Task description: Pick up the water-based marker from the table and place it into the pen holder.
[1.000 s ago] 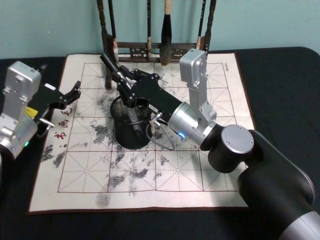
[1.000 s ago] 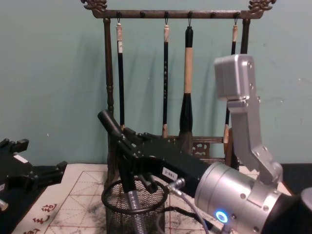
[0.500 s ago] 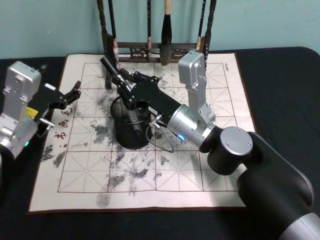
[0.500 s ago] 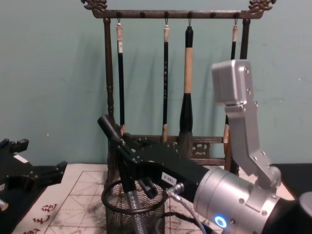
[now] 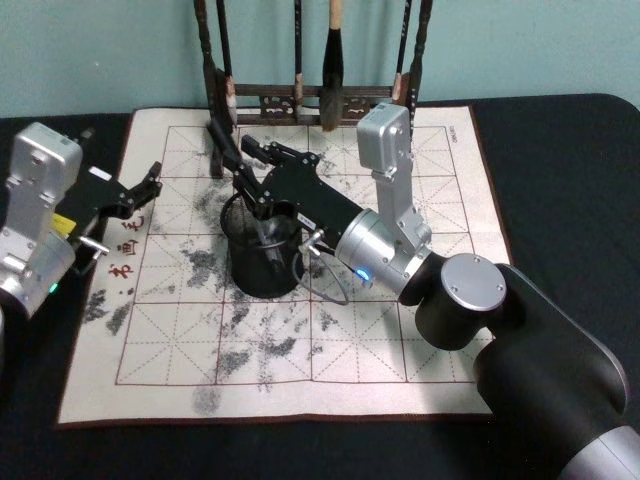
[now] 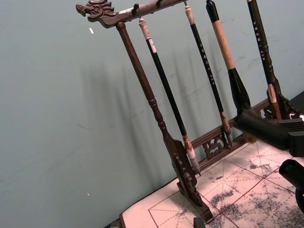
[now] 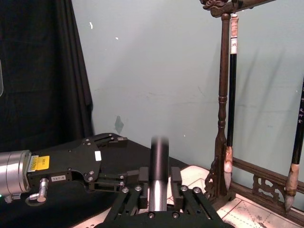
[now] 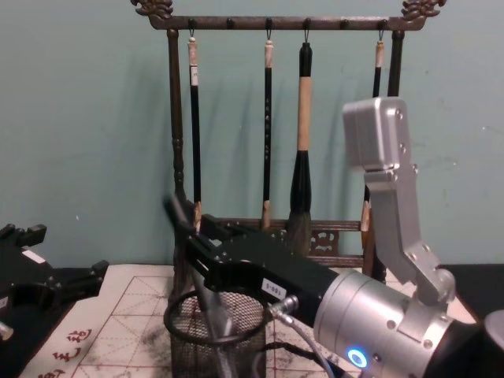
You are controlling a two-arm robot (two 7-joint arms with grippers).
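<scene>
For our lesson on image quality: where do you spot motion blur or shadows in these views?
Right wrist view: the marker's upper end smears. Chest view: the marker above the pen holder is streaked, and the brush rack casts soft shadows on the wall. Left wrist view: similar rack shadows.

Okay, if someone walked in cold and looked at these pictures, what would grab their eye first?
Probably the right gripper stretched across the middle of the mat, letting the dark marker drop into the black mesh pen holder. Next comes the carved wooden brush rack at the back edge of the table, with calligraphy brushes hanging from its top bar. The left gripper sits idle at the mat's left side.
</scene>
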